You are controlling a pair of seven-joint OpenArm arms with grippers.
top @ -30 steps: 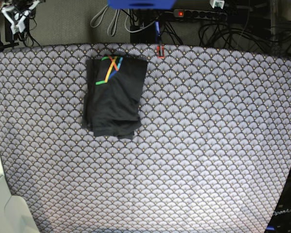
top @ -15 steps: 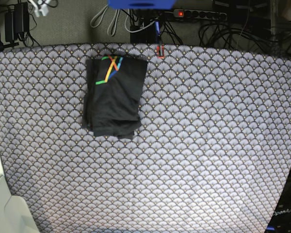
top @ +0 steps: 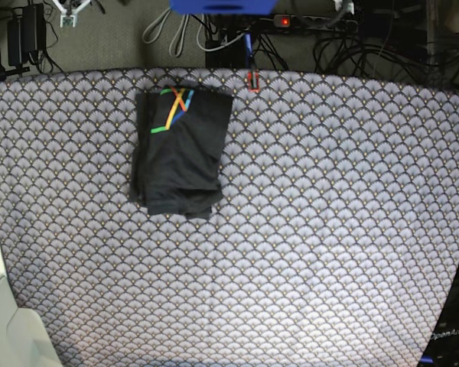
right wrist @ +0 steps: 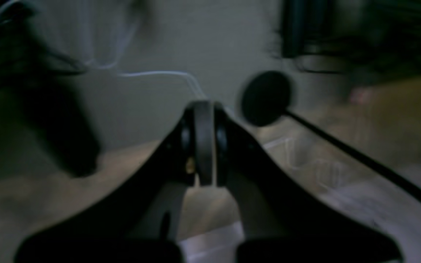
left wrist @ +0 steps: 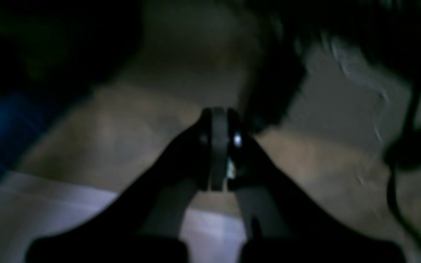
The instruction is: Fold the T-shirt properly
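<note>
The T-shirt (top: 180, 153) lies folded into a narrow dark rectangle at the far left of the table, with its coloured crossed-stripe logo (top: 174, 107) at the far end. Neither gripper is near it, and both are outside the base view over the table. In the left wrist view my left gripper (left wrist: 218, 146) is shut with nothing between its fingers, hanging over dim floor. In the right wrist view my right gripper (right wrist: 203, 142) is shut and empty too, with cables behind it.
A grey scallop-print cloth (top: 314, 229) covers the whole table. A red clip (top: 253, 80) sits at the far edge. Behind the table are a power strip (top: 314, 21) and tangled cables (top: 367, 50). A white block (top: 4, 321) stands at the near left corner.
The white arm part at the base view's top left has moved up and right, nearly out of frame. The folded T-shirt has not moved.
</note>
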